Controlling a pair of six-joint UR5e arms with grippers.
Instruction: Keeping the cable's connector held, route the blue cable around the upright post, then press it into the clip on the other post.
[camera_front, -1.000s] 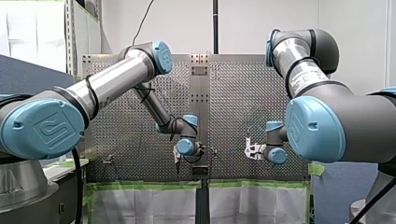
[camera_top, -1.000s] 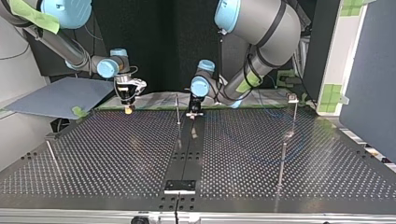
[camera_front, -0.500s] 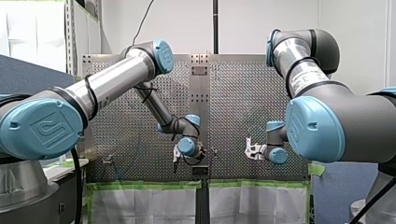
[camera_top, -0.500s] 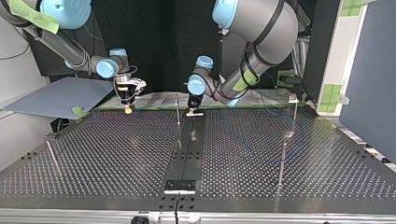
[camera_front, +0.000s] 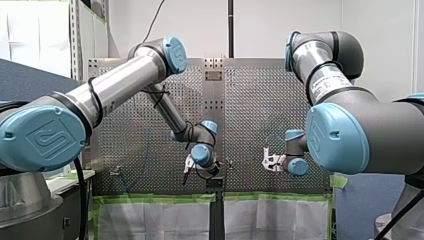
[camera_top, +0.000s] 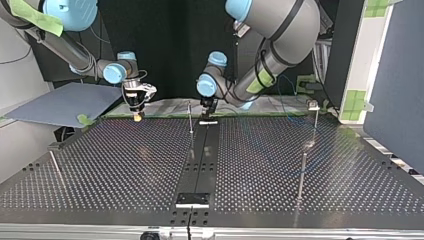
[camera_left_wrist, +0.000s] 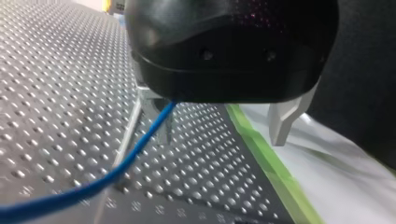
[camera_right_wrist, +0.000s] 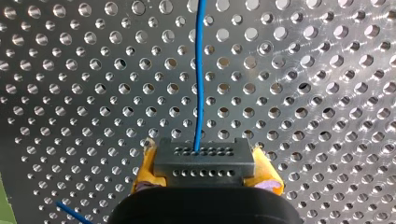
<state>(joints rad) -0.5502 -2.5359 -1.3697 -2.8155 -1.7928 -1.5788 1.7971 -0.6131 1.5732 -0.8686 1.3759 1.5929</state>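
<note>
In the right wrist view my right gripper (camera_right_wrist: 205, 184) is shut, its yellow pads (camera_right_wrist: 144, 170) clamping a dark grey connector (camera_right_wrist: 204, 161). The blue cable (camera_right_wrist: 200, 70) runs straight ahead from it over the perforated plate. My left gripper (camera_left_wrist: 222, 137) is open, its metal fingers (camera_left_wrist: 282, 123) wide apart. The blue cable (camera_left_wrist: 140, 149) passes under its black body close to one finger and trails off across the table. In the top view my left gripper (camera_top: 206, 114) hangs just beside a thin upright post (camera_top: 190, 117); my right gripper (camera_top: 136, 112) is further left.
A taller post topped with a clip (camera_top: 314, 106) stands at the top view's right, with another post (camera_top: 301, 172) nearer the camera. A short post (camera_top: 55, 165) leans at the left. Green tape (camera_left_wrist: 271, 163) edges the table beside my left gripper.
My left gripper has shifted a little left in the top view, closer to the thin post, and risen slightly. My right arm has stayed put with the connector.
</note>
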